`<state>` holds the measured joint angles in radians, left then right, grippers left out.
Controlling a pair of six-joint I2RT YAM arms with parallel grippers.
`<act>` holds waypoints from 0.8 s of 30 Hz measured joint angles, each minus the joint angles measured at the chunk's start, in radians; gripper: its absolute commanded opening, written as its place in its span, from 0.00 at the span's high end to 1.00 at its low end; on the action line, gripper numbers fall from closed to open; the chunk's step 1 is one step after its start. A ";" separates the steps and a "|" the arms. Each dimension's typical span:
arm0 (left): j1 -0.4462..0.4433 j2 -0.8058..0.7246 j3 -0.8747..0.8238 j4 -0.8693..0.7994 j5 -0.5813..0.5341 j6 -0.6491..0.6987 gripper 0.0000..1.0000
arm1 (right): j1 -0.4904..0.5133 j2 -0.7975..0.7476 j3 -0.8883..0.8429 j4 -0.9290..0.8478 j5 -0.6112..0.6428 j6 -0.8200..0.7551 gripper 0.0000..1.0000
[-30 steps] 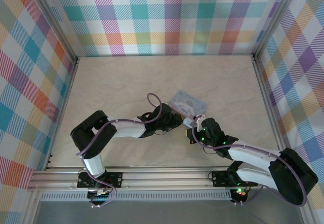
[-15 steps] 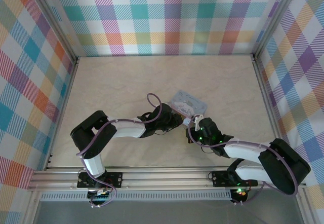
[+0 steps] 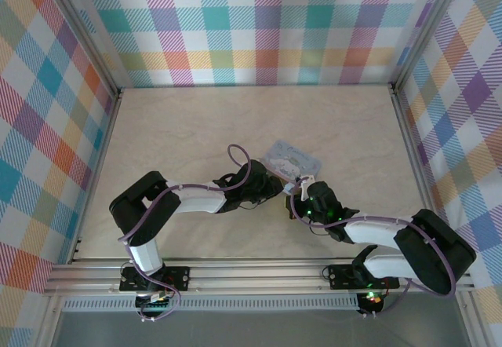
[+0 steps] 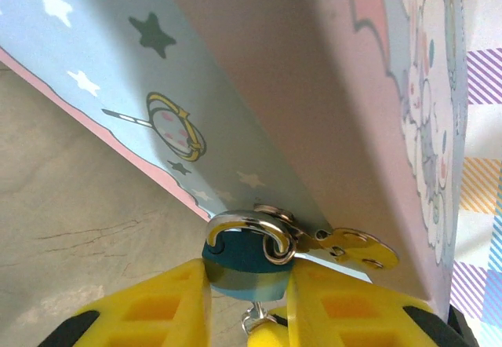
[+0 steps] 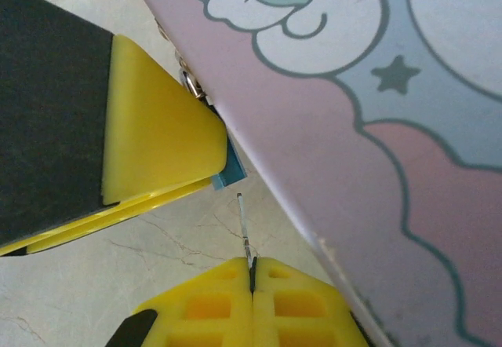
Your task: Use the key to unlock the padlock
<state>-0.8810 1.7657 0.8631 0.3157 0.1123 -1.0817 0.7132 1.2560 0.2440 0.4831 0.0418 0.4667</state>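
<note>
The padlock [image 4: 245,272], a small teal block with a silver shackle [image 4: 249,224], hangs on the brass hasp [image 4: 353,246] of a pale blue cartoon tin [image 4: 314,88]. My left gripper [image 4: 249,288] is shut on the padlock's body, one yellow finger on each side. The key [image 5: 245,225] is a thin grey sliver sticking out of my right gripper [image 5: 252,262], which is shut on it. Its tip points at the padlock's teal corner [image 5: 229,170], a small gap short of it. From above, both grippers [image 3: 276,192] [image 3: 296,199] meet at the tin's [image 3: 292,158] near edge.
The tin lies near the middle of the beige marbled table [image 3: 188,127]. Plaid walls [image 3: 259,25] close in the back and both sides. My left gripper's yellow finger [image 5: 157,127] sits just left of the key's path.
My right arm has swung in leftward, carrying the key closer to the padlock. The left arm and the tin have stayed put.
</note>
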 measured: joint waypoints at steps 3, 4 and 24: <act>0.000 0.000 0.000 0.000 0.000 0.000 0.72 | 0.000 0.003 0.000 0.005 0.003 0.004 1.00; 0.000 0.000 0.000 0.000 0.000 0.000 0.72 | 0.000 0.004 0.000 0.007 0.003 0.007 1.00; 0.000 0.000 0.000 0.000 -0.001 0.000 0.72 | 0.000 0.026 -0.001 0.048 0.003 0.019 1.00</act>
<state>-0.8810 1.7657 0.8631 0.3157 0.1112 -1.0817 0.7132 1.2823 0.2428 0.5316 0.0448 0.4858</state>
